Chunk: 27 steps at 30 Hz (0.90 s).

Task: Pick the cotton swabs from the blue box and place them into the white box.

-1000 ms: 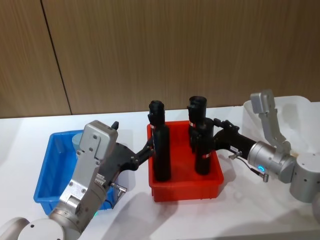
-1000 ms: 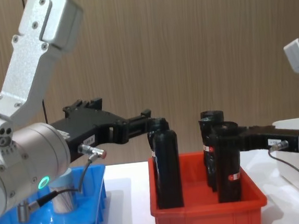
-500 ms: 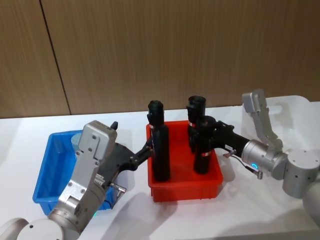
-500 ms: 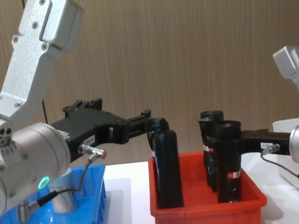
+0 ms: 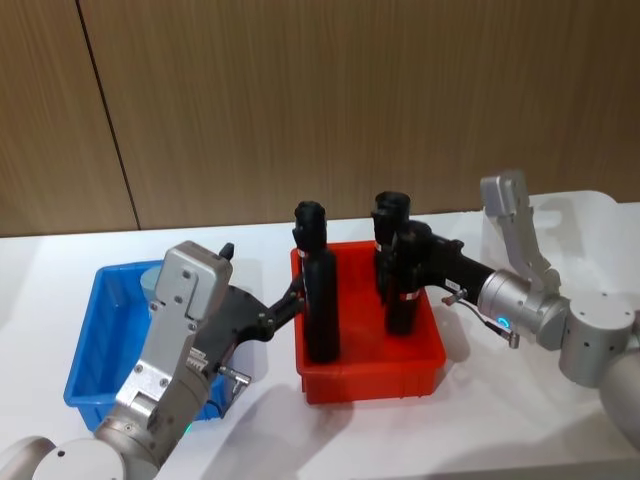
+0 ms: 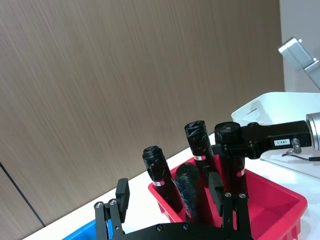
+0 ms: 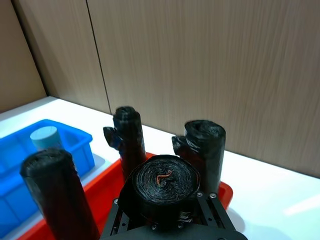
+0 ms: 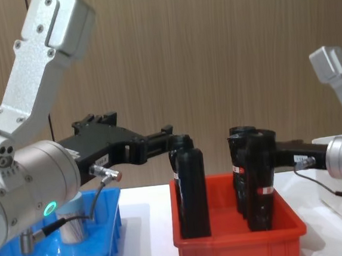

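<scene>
The right gripper (image 5: 405, 262) is closed around one black roll (image 5: 401, 285), a cylinder of wound glossy film that stands upright near the right wall of the red bin (image 5: 370, 375). The left gripper (image 8: 171, 141) reaches the top of another black roll (image 8: 190, 186) near the bin's left wall; its fingers are wide open. A cotton swab jar (image 7: 45, 138) with a pale blue round lid stands in the ribbed blue box (image 5: 85, 360) at the table's left edge. The white box (image 6: 267, 106) is at the right edge.

Four black rolls (image 6: 160, 172); one cotton swabs jar (image 7: 45, 137); one blue box (image 5: 95, 345), one red bin (image 5: 370, 370), one white box (image 6: 265, 107).
</scene>
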Motion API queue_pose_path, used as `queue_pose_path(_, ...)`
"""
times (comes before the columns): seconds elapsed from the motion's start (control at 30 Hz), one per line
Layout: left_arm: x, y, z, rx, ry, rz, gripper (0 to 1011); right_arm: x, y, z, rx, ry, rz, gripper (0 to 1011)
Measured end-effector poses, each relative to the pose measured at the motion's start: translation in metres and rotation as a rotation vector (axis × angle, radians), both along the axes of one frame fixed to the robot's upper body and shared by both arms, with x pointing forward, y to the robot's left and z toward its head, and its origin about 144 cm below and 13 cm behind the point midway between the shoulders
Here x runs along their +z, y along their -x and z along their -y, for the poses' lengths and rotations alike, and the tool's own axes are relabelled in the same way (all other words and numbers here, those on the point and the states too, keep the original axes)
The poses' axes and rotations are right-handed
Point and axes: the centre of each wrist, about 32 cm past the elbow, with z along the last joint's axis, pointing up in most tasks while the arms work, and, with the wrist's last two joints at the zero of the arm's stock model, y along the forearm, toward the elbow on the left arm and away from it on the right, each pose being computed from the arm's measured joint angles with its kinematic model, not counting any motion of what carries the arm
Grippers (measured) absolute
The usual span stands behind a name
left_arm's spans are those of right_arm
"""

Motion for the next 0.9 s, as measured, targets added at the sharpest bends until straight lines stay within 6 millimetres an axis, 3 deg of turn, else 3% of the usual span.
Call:
queue_pose_path(0.43, 0.000, 0.000, 0.000, 0.000, 0.000, 0.000, 1003, 0.026, 0.013, -0.002, 0.007, -0.048, 0.070, 447)
queue_pose_path(0.9, 0.000, 0.000, 0.000, 0.000, 0.000, 0.000, 1003, 0.074, 0.041, 0.003, -0.028, -0.098, 0.192, 447)
